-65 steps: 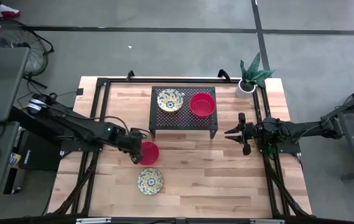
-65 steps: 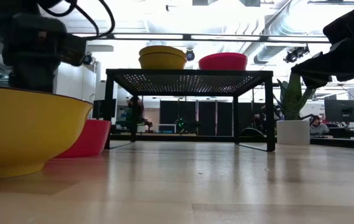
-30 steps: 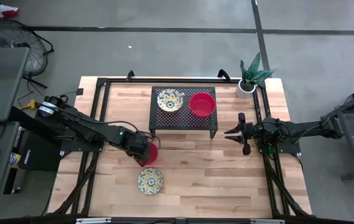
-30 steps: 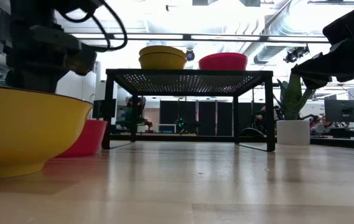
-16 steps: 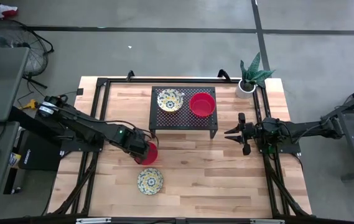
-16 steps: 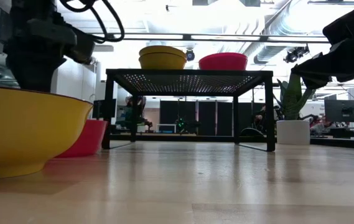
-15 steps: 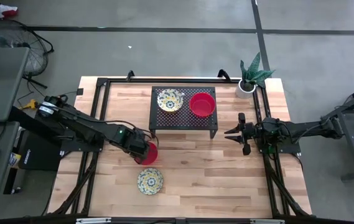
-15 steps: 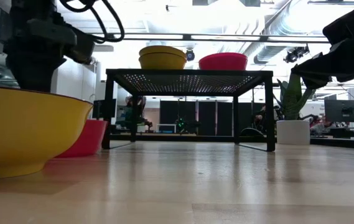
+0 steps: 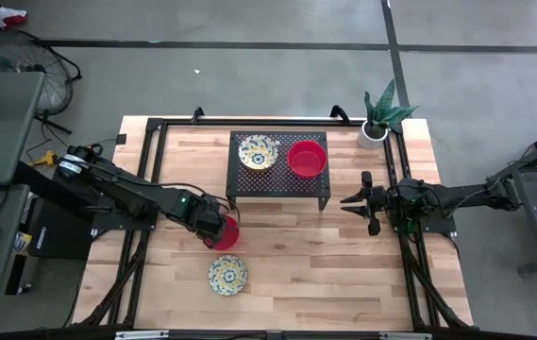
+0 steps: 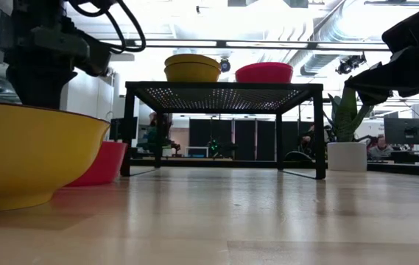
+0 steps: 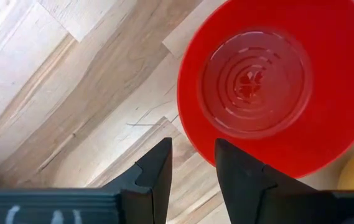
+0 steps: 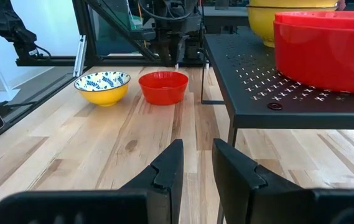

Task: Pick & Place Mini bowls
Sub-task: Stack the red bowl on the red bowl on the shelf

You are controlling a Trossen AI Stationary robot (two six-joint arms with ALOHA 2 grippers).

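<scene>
A plain red mini bowl (image 9: 229, 233) stands on its base on the wooden table, in front of the black rack's left end. My left gripper (image 9: 216, 227) points down over its left rim, open by a narrow gap. In the left wrist view the gripper (image 11: 193, 149) has one finger over the wood and the other over the bowl (image 11: 257, 87). A floral bowl (image 9: 227, 274) sits nearer the near edge. Another floral bowl (image 9: 258, 152) and a red one (image 9: 307, 159) stand on the rack. My right gripper (image 9: 346, 201) waits open, right of the rack. My left gripper comes at the red bowl from above, pointing down, with the bowl's rim (image 11: 196, 127) between its two fingers. Whether either finger touches the rim, I cannot tell. The bowl rests on the table.
The black mesh rack (image 9: 277, 194) stands on legs at the table's far middle. A potted plant (image 9: 377, 118) occupies the far right corner. Black frame rails run along the table's left and right sides. Bare wood lies between the rack and the near edge.
My left gripper has tipped a little and shifted slightly toward the table's right while staying over the red bowl. The bowl has kept its place. The right arm has not moved.
</scene>
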